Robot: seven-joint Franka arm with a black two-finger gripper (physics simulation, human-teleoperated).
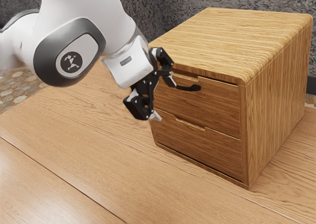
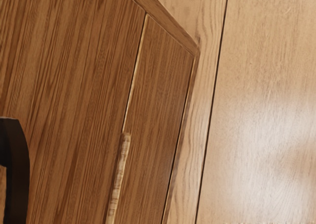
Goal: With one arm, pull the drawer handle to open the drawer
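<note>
While the claw (image 1: 161, 94) stands spread, it hides the drawer handle's (image 1: 190, 88) near end.

Soft, even light falls from above: I see the cabinet (image 1: 232, 41) brighter on top than on its front, with only a thin shadow along its base. A pale sheen spreads across the table (image 2: 266, 135).

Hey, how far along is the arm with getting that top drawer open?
Done: the claw is at the front of the cabinet, beside one end of the black handle. In hand: lining up the grasp; the fingers stand open, not clamped on the handle. Left: closing on it and pulling. The top drawer looks not yet opened, roughly flush with the lower drawer.
</note>
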